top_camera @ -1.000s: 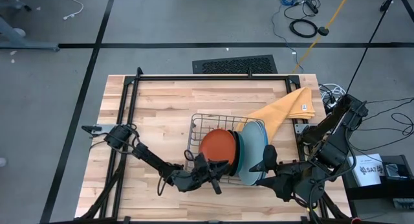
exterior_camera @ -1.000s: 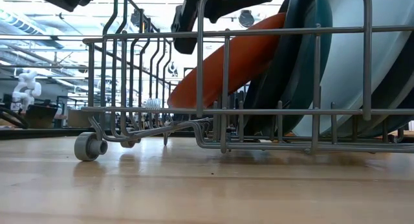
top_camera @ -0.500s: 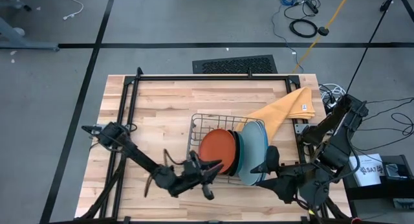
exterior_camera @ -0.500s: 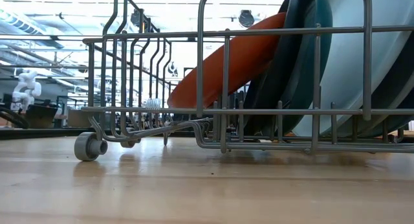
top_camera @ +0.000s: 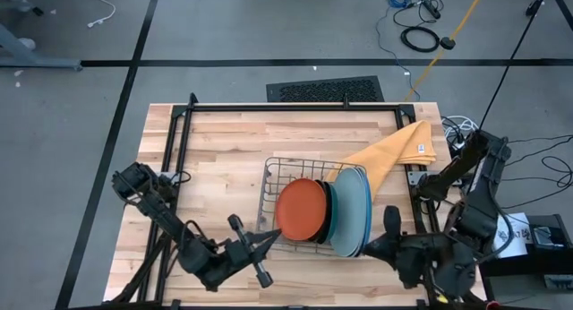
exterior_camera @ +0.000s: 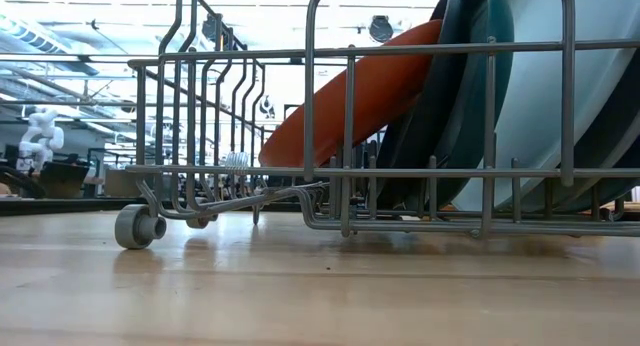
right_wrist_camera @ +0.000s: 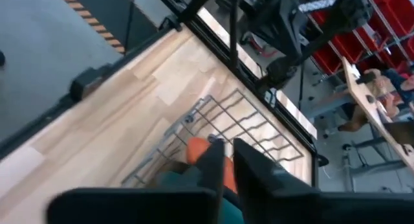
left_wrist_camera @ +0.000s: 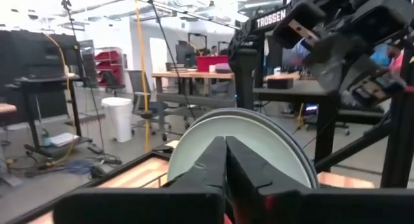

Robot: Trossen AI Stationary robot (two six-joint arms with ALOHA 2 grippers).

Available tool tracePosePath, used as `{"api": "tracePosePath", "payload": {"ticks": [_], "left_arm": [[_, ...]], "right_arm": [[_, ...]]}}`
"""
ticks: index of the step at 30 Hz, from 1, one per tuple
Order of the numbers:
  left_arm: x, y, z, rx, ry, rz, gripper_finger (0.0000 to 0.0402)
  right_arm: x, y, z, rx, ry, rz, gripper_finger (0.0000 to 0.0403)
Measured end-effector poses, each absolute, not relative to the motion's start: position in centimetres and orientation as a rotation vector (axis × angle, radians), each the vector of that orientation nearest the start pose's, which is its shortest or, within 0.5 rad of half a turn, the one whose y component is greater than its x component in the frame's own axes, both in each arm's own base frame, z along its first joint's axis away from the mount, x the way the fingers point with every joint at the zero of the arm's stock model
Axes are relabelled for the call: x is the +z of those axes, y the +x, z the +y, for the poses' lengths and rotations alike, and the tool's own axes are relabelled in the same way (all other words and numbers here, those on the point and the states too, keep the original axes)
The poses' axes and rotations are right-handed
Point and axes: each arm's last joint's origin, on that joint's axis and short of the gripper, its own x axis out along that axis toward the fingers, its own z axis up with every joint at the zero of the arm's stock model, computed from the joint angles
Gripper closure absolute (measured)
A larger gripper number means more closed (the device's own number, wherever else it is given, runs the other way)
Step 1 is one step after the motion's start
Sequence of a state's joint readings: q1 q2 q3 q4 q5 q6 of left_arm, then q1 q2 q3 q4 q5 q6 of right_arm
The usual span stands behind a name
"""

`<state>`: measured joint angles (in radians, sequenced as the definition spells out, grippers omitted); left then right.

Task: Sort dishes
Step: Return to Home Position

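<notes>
The dishes stand on edge in the wire rack (top_camera: pixel 288 169). The orange-red plate (top_camera: pixel 300 211) leans at the left of the row; beside it come a black plate, a dark teal plate (top_camera: pixel 329 222), a pale blue plate (top_camera: pixel 351 207) and a bright blue rim (top_camera: pixel 366 222). In the low view the orange-red plate (exterior_camera: pixel 370 91) tilts against the black one. My left gripper (top_camera: pixel 273 239) hovers shut just off the rack's near left corner. My right gripper (top_camera: pixel 374 246) hovers shut near the rack's near right corner. Neither holds anything.
A yellow-orange cloth (top_camera: pixel 394 149) lies at the rack's far right, partly under the plates. Bare wood stretches left of the rack and along the far side. A black frame (top_camera: pixel 179 140) borders the table. The rack's caster (exterior_camera: pixel 135 226) rests on the wood.
My left gripper has drawn back from the orange-red plate toward the table's near left and has left the low view. My right gripper has barely moved and is still by the large plates, and its fingers have come together. The plates have stayed put.
</notes>
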<state>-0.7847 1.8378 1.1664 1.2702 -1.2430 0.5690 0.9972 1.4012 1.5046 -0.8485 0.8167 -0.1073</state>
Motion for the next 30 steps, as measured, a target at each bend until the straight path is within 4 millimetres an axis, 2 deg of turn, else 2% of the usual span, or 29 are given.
{"api": "tracePosePath", "payload": {"ticks": [3, 8, 11, 15, 18, 22, 26, 30], "left_arm": [[29.6, 28.9, -25.2, 0.512, 0.062, -0.169, 0.0398], [29.2, 29.1, -25.3, 0.526, 0.112, -0.131, 0.0400], [29.7, 28.9, -25.2, 0.512, 0.100, -0.147, 0.0400], [31.0, 28.2, -24.3, 0.447, 0.093, -0.190, 0.0401], [31.2, 27.9, -22.8, 0.373, 0.095, -0.187, 0.0401], [30.9, 28.4, -19.3, 0.241, 0.044, -0.071, 0.0401], [29.5, 28.8, -15.5, 0.305, 0.019, 0.108, 0.0401], [30.7, 28.4, -13.8, 0.297, 0.052, 0.115, 0.0401]], "right_arm": [[38.2, 16.1, 22.7, 0.187, -0.673, 0.415, 0.0394], [35.3, 14.3, 22.7, 0.110, -0.585, 0.330, 0.0402], [33.8, 12.3, 22.2, 0.089, -0.516, 0.249, 0.0402], [33.2, 9.7, 20.6, 0.081, -0.414, 0.134, 0.0402], [33.1, 8.1, 18.9, 0.070, -0.402, 0.070, 0.0402], [33.5, 6.8, 16.1, 0.027, -0.373, 0.020, 0.0403], [33.3, 6.1, 13.6, 0.023, -0.344, -0.002, 0.0403], [32.2, 5.7, 11.5, 0.015, -0.299, -0.018, 0.0403]]}}
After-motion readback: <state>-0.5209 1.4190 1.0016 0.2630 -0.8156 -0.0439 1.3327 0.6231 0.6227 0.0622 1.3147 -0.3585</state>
